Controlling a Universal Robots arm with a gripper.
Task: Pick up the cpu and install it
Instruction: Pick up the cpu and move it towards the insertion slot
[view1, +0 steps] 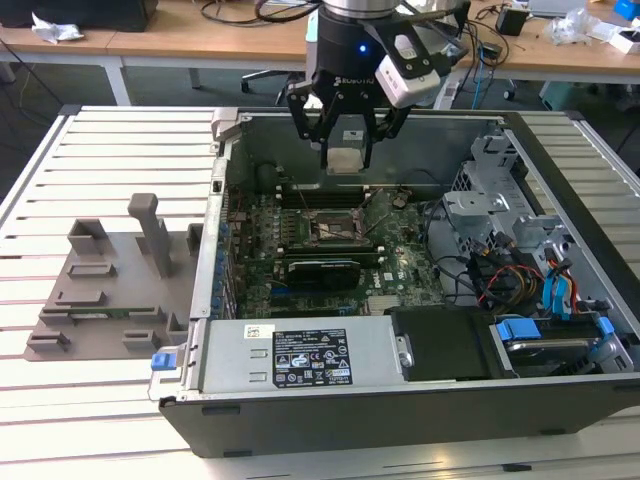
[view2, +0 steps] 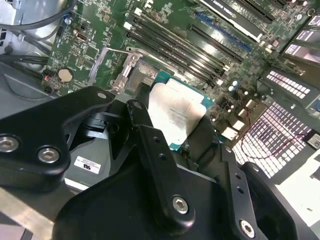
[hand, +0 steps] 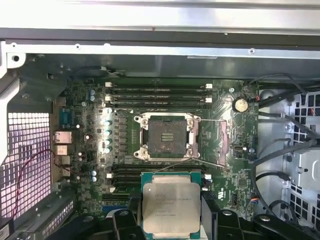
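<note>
My gripper (view1: 345, 160) hangs above the open computer case (view1: 420, 410), shut on the cpu (view1: 345, 161), a flat square chip with a silvery lid. Both wrist views show the cpu (hand: 171, 206) (view2: 176, 114) held between the black fingers (view2: 145, 145), level and well above the motherboard (hand: 95, 125). The cpu socket (hand: 167, 137) lies open on the board, its frame and lever (hand: 220, 145) swung aside. In the exterior view the socket (view1: 335, 232) sits below and slightly in front of the held chip.
A grey plastic fixture (view1: 110, 290) with slots and posts lies on the slatted table at the exterior view's left. Inside the case are memory slots (hand: 157, 95), cables (view1: 500, 270), drive bays (view1: 500, 200) and a power supply (view1: 300, 355). Desks stand behind.
</note>
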